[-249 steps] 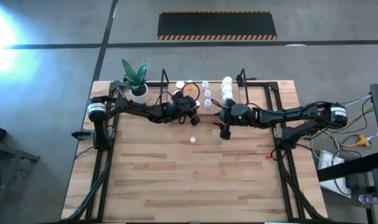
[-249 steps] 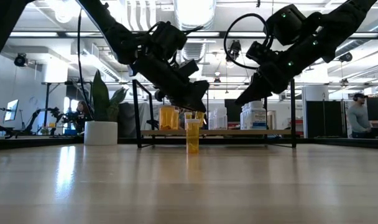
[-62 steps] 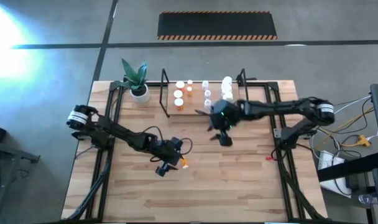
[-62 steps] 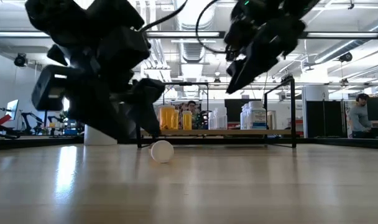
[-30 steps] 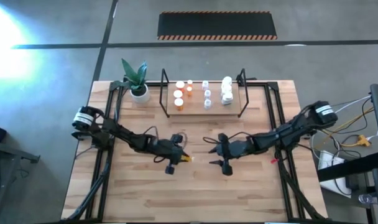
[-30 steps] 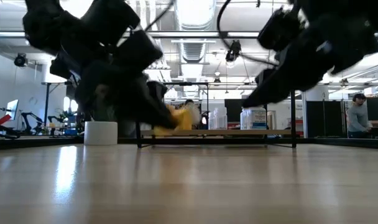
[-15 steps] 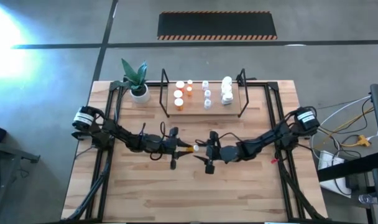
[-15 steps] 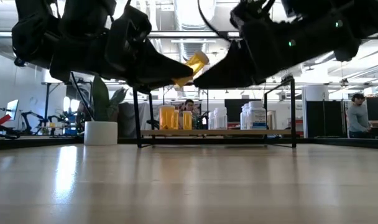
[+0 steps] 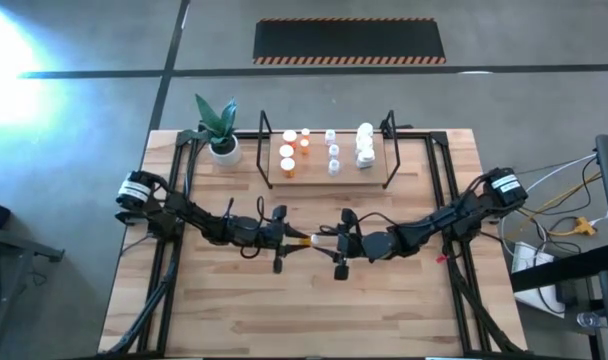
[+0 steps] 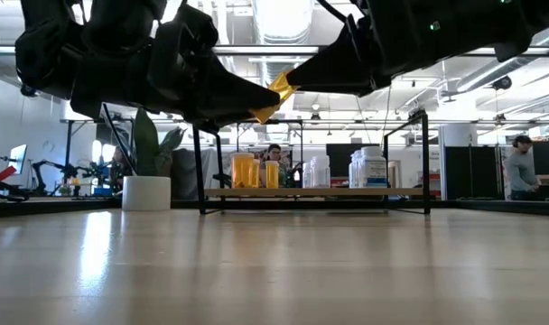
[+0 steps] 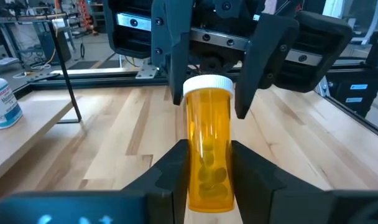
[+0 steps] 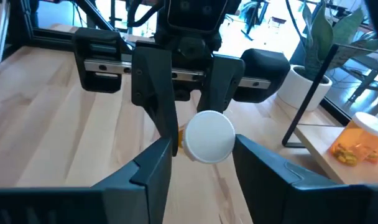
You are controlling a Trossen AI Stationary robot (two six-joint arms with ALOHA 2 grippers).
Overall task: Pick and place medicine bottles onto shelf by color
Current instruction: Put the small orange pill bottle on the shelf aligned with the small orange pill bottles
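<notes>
An orange medicine bottle [image 11: 208, 143] with a white cap [image 12: 207, 135] hangs in the air over the middle of the table. My left gripper [image 9: 290, 238] is shut on it and points level toward the table's right. My right gripper [image 9: 326, 240] faces it from the right, open, one finger on either side of the cap. On the shelf [image 9: 319, 173] at the table's far side, orange bottles [image 9: 289, 152] stand at the left, pale ones [image 9: 332, 151] in the middle and white ones [image 9: 365, 146] at the right. My left gripper pinches the bottle's orange body [image 11: 207, 165], toward its bottom end, between its two fingers. The fingers come level from the table's left and lie along the bottle. The bottle is lifted clear, its cap end pointing at the right arm and tilted slightly up. My right gripper has its fingers [image 12: 156, 165] close beside the cap's rim; whether they touch it, I cannot tell.
A white plant pot [image 9: 223, 146] stands at the far left beside the shelf. The black wire frame [image 10: 199, 167] of the shelf rises above its board. Bare tabletop [image 9: 314, 310] lies toward the near edge.
My left gripper has risen a little and tipped up to level, carrying the orange bottle off low over the table until its cap points right. My right gripper has gone toward the table's left, and its fingers now flank the cap.
</notes>
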